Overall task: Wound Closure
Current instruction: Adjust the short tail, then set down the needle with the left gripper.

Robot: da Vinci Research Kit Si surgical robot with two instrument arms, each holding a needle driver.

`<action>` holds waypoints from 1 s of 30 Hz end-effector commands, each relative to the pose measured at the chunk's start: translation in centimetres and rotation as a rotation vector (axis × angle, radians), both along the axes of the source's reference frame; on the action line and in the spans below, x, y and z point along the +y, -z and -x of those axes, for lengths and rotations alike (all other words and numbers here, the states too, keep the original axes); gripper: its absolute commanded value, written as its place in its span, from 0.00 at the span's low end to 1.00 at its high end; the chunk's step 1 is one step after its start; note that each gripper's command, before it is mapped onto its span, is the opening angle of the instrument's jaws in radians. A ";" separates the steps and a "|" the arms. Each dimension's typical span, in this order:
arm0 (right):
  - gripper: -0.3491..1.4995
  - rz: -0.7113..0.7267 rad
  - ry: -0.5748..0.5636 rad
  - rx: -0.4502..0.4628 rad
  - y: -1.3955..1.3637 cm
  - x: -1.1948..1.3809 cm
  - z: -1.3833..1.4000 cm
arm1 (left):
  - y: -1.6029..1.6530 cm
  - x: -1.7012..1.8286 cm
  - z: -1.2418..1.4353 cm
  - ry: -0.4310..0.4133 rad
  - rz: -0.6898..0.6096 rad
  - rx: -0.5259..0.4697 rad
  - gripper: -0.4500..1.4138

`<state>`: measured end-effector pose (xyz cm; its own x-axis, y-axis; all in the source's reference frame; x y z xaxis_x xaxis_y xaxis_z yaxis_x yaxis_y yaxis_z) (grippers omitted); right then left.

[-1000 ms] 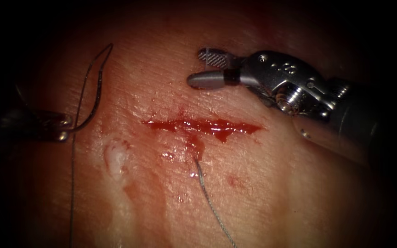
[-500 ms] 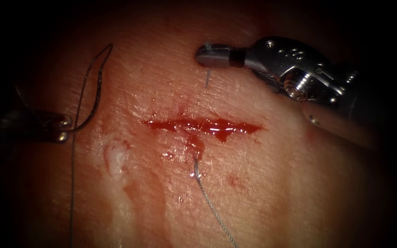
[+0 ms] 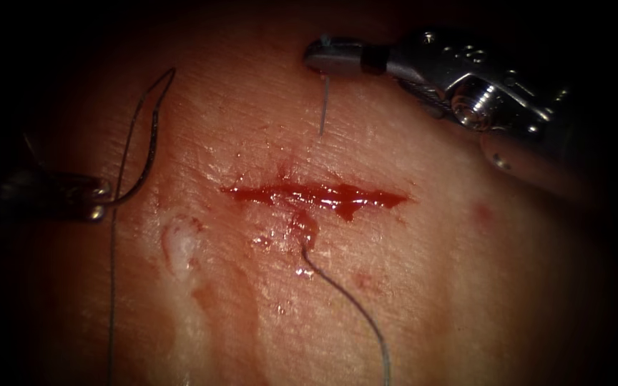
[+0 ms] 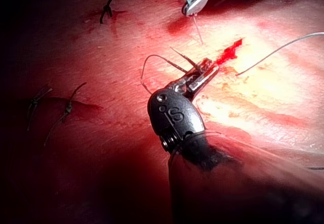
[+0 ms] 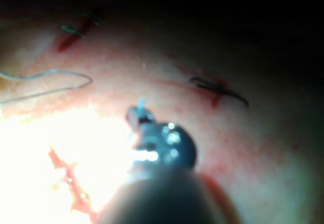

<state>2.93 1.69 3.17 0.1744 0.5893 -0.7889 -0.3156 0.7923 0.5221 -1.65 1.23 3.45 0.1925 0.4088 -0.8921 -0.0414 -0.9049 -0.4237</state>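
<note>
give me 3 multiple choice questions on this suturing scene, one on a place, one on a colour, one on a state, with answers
1. Where is the needle?
A) through the cut
B) left of the cut, out of the tissue, in the left pincer
C) in the right pincer

2. What colour is the fluid in the cut?
A) red
B) yellow
C) clear

3. What is the state of the right pincer?
A) open, empty
B) shut on the needle
C) shut on thread

Answers:
1 B: the left pincer grips the needle near one end of its curve, off the tissue.
2 A: the cut shines red.
3 C: a short strand hangs from its shut jaws above the cut.
</note>
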 end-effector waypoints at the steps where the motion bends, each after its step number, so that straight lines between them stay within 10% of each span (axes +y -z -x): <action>1: 0.00 0.011 -0.003 0.002 0.01 0.10 -0.06 | -0.07 0.03 0.04 0.000 0.003 -0.002 0.00; 9: 0.00 0.011 -0.007 0.003 0.01 0.13 -0.08 | -0.06 0.03 0.04 0.000 0.003 -0.002 0.00; 10: 0.07 0.013 -0.014 0.008 0.01 0.14 -0.10 | -0.06 0.03 0.04 0.000 0.003 -0.002 0.00; 12: 0.64 0.025 -0.046 0.013 0.02 0.12 -0.12 | -0.07 0.04 0.04 0.000 0.002 -0.002 0.00; 15: 0.83 0.048 -0.042 0.003 0.04 0.09 -0.08 | -0.07 0.05 0.04 -0.001 0.002 -0.002 0.00; 25: 0.90 0.090 -0.038 -0.051 0.20 -0.20 0.65 | -0.16 0.23 0.08 0.096 0.011 0.108 0.00; 30: 0.90 0.099 -0.065 -0.087 0.28 -0.46 1.16 | -0.20 0.55 0.27 0.314 0.185 0.491 0.00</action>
